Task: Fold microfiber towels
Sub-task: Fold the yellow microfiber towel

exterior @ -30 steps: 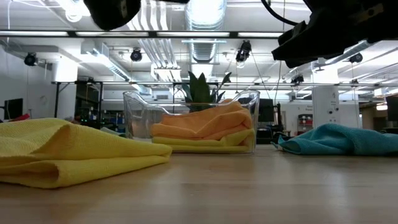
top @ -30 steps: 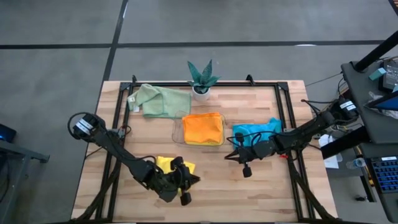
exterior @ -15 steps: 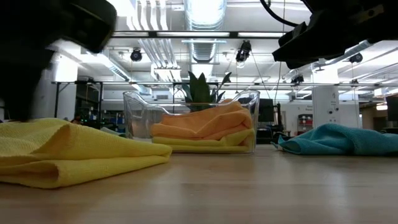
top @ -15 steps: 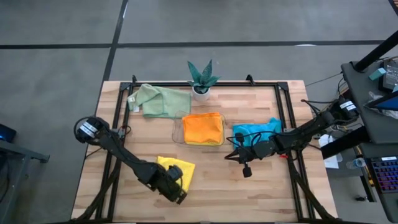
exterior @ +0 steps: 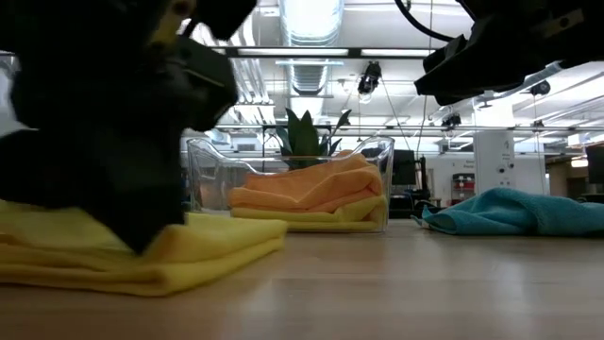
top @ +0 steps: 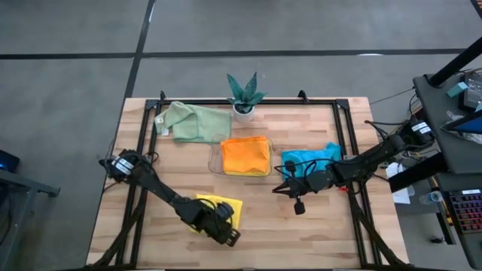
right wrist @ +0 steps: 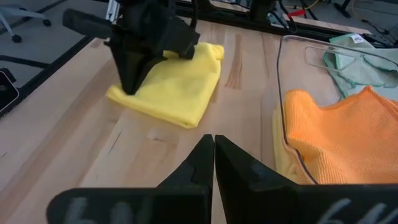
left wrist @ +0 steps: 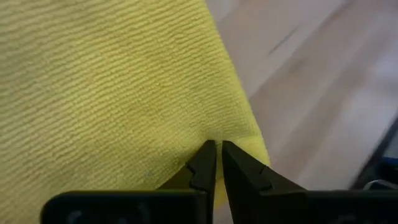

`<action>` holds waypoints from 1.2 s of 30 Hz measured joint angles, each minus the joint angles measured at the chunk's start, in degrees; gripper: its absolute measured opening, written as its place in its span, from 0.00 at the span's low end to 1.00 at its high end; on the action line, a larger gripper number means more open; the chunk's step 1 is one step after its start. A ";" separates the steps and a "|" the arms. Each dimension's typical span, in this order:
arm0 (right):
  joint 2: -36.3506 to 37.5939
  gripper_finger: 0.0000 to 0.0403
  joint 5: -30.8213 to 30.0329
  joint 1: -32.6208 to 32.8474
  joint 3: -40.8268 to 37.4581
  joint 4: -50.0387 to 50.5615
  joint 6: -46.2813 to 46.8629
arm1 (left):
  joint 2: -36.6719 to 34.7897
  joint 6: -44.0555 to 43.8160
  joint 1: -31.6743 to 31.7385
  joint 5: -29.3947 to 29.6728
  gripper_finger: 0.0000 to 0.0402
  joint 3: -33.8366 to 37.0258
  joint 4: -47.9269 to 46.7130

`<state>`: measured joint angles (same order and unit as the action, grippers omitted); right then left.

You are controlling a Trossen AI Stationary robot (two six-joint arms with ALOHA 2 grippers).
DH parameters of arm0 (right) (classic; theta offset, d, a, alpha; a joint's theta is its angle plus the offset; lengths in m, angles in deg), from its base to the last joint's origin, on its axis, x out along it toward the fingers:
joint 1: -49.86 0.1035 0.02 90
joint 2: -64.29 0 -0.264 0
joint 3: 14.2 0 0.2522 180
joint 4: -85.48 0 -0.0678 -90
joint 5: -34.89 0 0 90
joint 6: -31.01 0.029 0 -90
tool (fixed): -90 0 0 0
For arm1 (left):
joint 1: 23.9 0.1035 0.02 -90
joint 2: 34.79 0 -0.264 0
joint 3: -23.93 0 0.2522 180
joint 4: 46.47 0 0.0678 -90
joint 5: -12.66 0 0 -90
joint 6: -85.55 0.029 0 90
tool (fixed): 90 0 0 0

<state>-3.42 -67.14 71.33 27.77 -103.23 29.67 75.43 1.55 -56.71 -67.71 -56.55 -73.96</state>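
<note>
Left gripper [left wrist: 217,149] pressed closed on yellow towel [top: 223,206], covering its near edge

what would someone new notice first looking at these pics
The left gripper, fingers shut, pressing down on the folded yellow towel near the table's front edge. Next, the bright orange towel in the clear plastic tray at the table's centre, with the teal-blue towel bunched to its right by the waiting right gripper.
</note>
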 joint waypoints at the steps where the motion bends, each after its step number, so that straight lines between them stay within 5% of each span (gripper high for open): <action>1: -0.01 0.02 0.00 0.00 0.00 -0.05 -0.02 | 0.39 0.47 0.40 0.40 0.04 0.00 2.04; 10: -0.01 0.02 -0.02 0.00 -0.04 1.41 0.18 | 1.45 12.14 3.62 1.59 0.04 -2.71 10.31; 20: 0.01 0.02 -0.01 0.28 -0.09 -0.88 0.32 | -7.85 30.36 1.65 5.98 0.04 -0.80 9.33; 29: 0.01 0.02 0.02 4.01 0.26 -6.85 7.57 | -11.50 32.39 -3.51 12.07 0.04 0.75 4.94; 36: 0.01 0.02 0.68 6.01 6.58 7.11 18.63 | -11.55 33.74 -5.79 12.35 0.04 0.74 3.57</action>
<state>-3.41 -66.47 77.34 34.35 -96.12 48.30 63.88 35.29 -62.51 -55.37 -55.81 -70.39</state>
